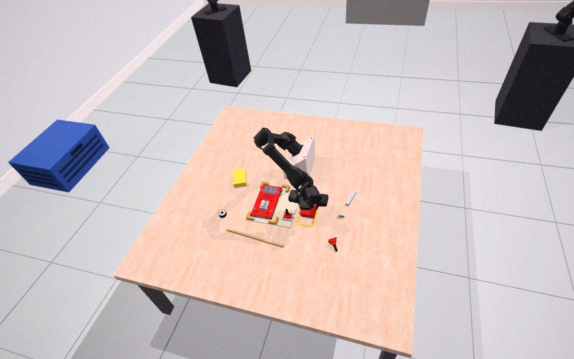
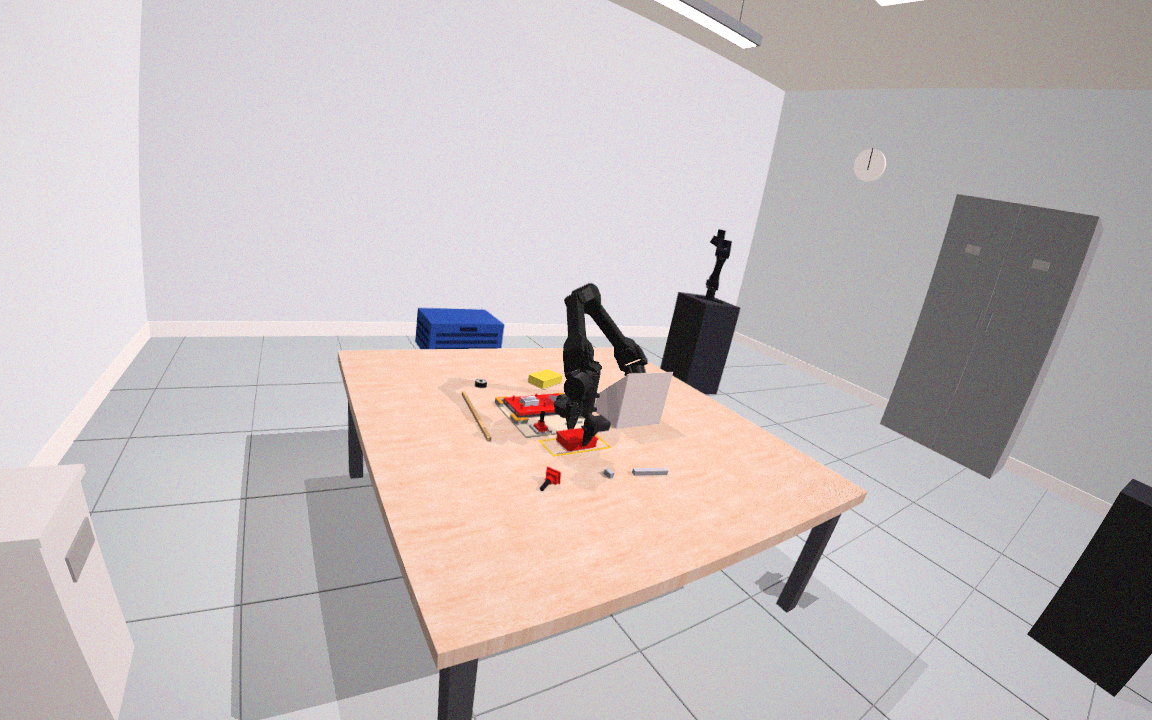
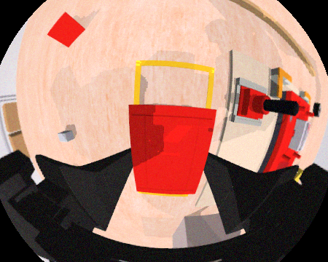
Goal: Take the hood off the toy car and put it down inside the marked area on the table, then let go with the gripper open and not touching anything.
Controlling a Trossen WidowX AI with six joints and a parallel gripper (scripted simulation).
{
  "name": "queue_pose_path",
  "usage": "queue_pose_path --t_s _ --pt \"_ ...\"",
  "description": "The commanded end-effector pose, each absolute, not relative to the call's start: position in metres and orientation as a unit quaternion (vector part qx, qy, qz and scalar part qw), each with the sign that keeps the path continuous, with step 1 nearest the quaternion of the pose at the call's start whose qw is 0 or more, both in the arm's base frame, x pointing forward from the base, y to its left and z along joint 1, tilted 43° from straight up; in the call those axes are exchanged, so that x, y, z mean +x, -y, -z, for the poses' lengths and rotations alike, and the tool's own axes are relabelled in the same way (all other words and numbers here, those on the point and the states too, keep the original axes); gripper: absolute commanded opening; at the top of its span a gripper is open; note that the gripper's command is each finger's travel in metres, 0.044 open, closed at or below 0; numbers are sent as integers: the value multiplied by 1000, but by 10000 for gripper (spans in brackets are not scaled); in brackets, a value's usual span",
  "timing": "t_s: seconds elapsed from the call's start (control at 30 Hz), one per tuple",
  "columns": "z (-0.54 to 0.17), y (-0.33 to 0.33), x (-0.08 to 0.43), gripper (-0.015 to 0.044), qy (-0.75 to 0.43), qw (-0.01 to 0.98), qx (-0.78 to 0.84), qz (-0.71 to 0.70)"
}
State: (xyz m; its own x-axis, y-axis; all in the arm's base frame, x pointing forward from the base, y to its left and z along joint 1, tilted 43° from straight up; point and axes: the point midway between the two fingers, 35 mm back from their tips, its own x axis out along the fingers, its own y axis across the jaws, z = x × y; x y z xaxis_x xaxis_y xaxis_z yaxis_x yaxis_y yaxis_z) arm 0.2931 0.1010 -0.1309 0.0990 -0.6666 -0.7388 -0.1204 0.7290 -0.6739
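Observation:
The hood (image 1: 308,213) (image 2: 572,438) (image 3: 171,135) is a red, boxy part. My gripper (image 1: 309,207) (image 2: 584,433) (image 3: 168,153) is shut on it, one black finger on each side. The hood is low over the marked area, a yellow outline (image 1: 305,225) (image 2: 580,450) (image 3: 175,65) on the table. In the wrist view it covers the near part of the outline, and a thin yellow strip shows past its near end. I cannot tell whether its underside touches the table. The red toy car (image 1: 257,213) (image 2: 516,409) sits between orange corner brackets, left of the hood in the top view.
A red part with a black stick (image 1: 287,215) (image 3: 249,102) stands between car and marked area. Also there are a wooden stick (image 1: 254,237), a yellow block (image 1: 239,177), a wheel (image 1: 222,213), a red part with black handle (image 1: 333,242), a grey bar (image 1: 351,197) and a small grey block (image 1: 341,215).

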Motion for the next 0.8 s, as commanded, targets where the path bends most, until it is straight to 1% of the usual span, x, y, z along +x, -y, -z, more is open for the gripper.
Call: queue_pose_path --t_s 0.0,0.17,0.7,0.73,0.77 --pt "132 -100 294 0 -639 675 -310 201" --pt "134 -98 294 0 -639 675 -310 201" --pt "133 -99 293 420 -640 675 -308 203" --pt "132 -100 293 440 -640 675 -308 202" --pt "129 -103 293 440 -640 675 -308 202"
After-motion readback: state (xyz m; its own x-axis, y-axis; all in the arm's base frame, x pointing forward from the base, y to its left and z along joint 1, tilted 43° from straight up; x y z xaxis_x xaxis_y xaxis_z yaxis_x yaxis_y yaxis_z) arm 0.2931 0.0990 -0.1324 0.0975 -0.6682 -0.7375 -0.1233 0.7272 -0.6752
